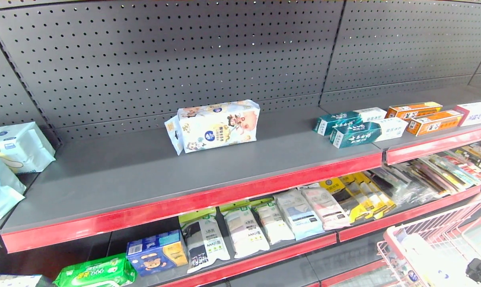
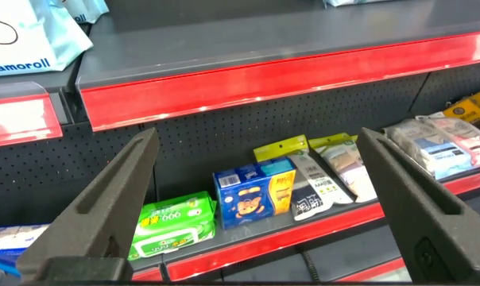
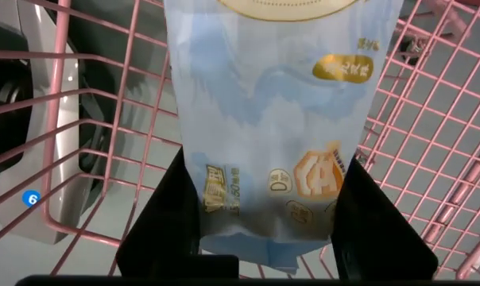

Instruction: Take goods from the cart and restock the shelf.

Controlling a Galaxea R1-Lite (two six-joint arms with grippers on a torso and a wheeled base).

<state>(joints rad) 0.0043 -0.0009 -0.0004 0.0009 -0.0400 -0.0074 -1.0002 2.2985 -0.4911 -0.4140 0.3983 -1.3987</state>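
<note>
**Status: Pack Gripped in Cart, Left Gripper Free**

The right gripper (image 3: 268,163) is positioned inside the pink wire cart (image 1: 389,239). Its two dark fingers (image 3: 172,206) are closed against opposite sides of a pale blue soft pack (image 3: 272,95), which is held between them. The pack is surrounded by the cart's wire walls.

The left gripper (image 2: 257,143) is spread wide, and nothing is held between its fingers. It is located in front of the lower shelf level, below the red front edge of the upper shelf board (image 1: 144,167).

On the upper shelf board, one tissue pack with cartoon print (image 1: 216,125) is placed upright near the pegboard back wall. The board area around it is bare. At the left end, white and pale blue soft packs (image 1: 17,145) are stacked. On the adjoining board to the right, teal toothpaste boxes (image 1: 356,127) and orange toothpaste boxes (image 1: 423,115) are laid side by side.

On the lower level, a green wet-wipe pack (image 2: 175,226) is located just beside a blue box (image 2: 254,191). A row of flat bagged goods (image 1: 264,223) follows to the right.
</note>
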